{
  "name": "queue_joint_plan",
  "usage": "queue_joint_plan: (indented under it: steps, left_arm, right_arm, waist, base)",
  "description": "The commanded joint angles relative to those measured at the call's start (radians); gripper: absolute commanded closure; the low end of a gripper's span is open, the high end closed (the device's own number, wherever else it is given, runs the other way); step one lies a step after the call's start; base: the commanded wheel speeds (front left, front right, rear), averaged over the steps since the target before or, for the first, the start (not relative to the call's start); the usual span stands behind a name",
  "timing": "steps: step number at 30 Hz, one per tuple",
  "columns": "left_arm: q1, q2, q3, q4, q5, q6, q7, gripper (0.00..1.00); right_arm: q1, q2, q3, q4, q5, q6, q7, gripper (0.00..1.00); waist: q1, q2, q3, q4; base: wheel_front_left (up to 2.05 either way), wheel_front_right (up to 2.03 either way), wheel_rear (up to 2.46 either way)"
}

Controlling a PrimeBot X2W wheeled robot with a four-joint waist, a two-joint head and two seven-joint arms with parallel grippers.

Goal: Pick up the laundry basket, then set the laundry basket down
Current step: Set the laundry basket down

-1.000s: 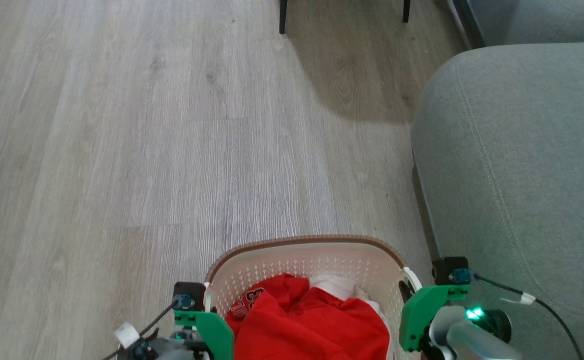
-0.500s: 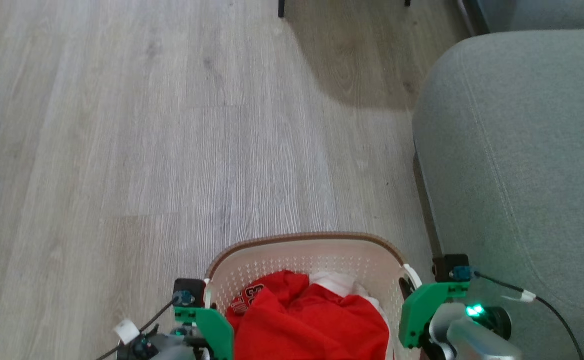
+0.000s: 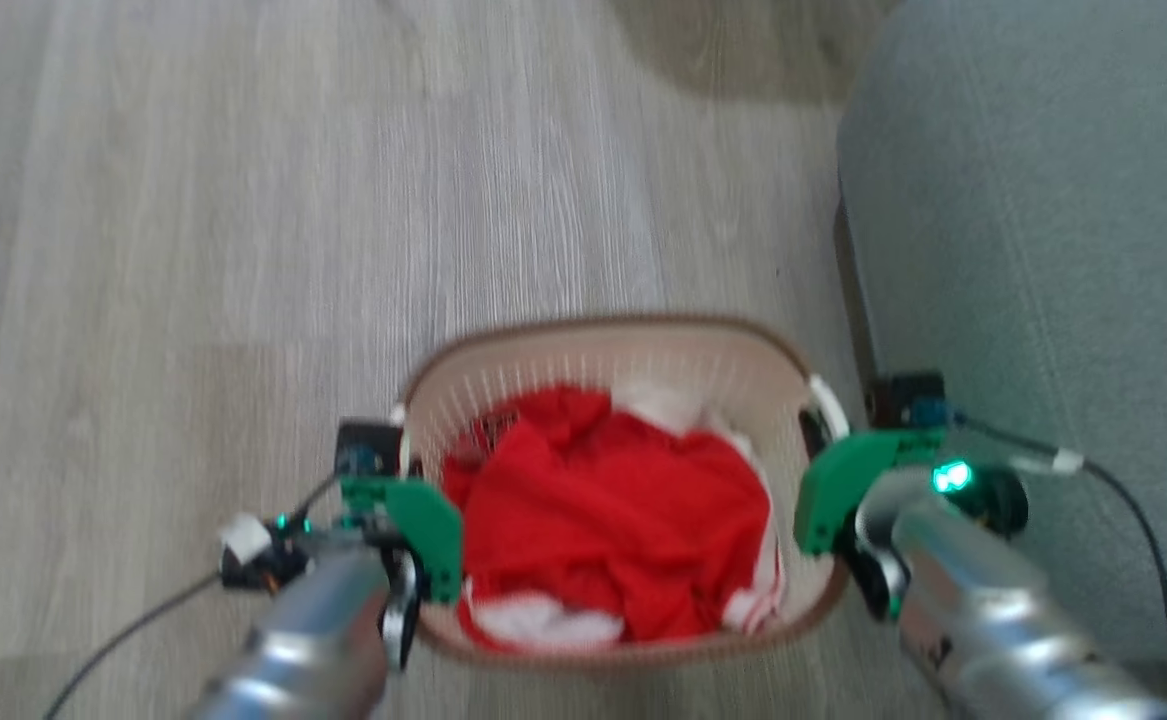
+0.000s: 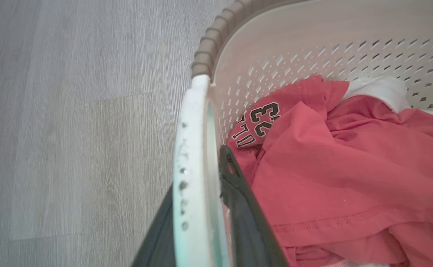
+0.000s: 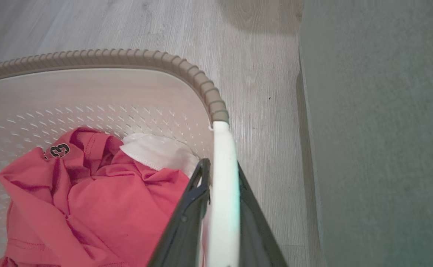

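Laundry basket (image 3: 643, 350) sits low centre in the head view, between both hands, over the grey wood-look floor (image 3: 243, 250). Its right side is just beside the grey sofa (image 3: 1043, 250). Head view is blurred, so I can't tell whether the basket base touches the floor.

Left hand (image 4: 197, 170): pinching the white left handle (image 4: 192, 148). One dark finger is on the outer side and one inside the basket wall, both tight against the handle.

Right hand (image 5: 222, 165): same grip on the white right handle (image 5: 223, 178). The fingers straddle it, the inner one just beside the laundry and the outer one on the sofa side.

Brown woven-look rim runs around the top, and the cream walls are perforated.

Contents: a crumpled red shirt (image 3: 613, 510) fills most of the basket. It has black print reading "23" (image 4: 262, 118) near the left handle. White cloth (image 5: 157, 152) shows at the far right, beside the red shirt, with more white along the near edge in the head view.

Basket looks roughly level in the head view.
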Motion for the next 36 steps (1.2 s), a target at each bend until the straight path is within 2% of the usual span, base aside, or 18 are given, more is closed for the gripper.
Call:
queue_joint_plan:
  steps: [1,12,20,28,36]
  left_arm:
    - [-0.064,0.031,0.028,-0.013,0.025,0.004,-0.012,1.00]
    - [-0.257,0.049,0.119,-0.080,0.142,0.037,-0.013,1.00]
    - [-0.348,0.049,0.189,-0.105,0.208,0.045,-0.013,1.00]
    - [-0.394,0.044,0.245,-0.113,0.267,0.045,-0.013,1.00]
    - [-0.411,0.039,0.285,-0.114,0.312,0.041,-0.013,1.00]
  right_arm:
    - [-0.062,-0.007,-0.005,-0.033,-0.025,-0.002,-0.006,1.00]
    - [-0.247,-0.007,-0.159,-0.068,-0.180,-0.002,-0.006,1.00]
    - [-0.332,-0.007,-0.263,-0.089,-0.272,-0.002,-0.006,1.00]
    - [-0.376,-0.007,-0.336,-0.108,-0.345,-0.002,-0.006,1.00]
    - [-0.383,-0.007,-0.355,-0.123,-0.366,-0.002,-0.006,1.00]
  waist:
    - [-0.0002,0.0000,0.072,-0.005]
    - [-0.0002,0.0000,0.372,-0.004]
    - [-0.0002,0.0000,0.537,0.004]
    - [-0.0002,0.0000,0.647,0.010]
    - [-0.0002,0.0000,0.701,0.013]
  base:
    - [0.00,0.00,0.00]
    - [0.00,0.00,0.00]
    - [0.00,0.00,0.00]
    - [0.00,0.00,0.00]
    - [0.00,0.00,0.00]
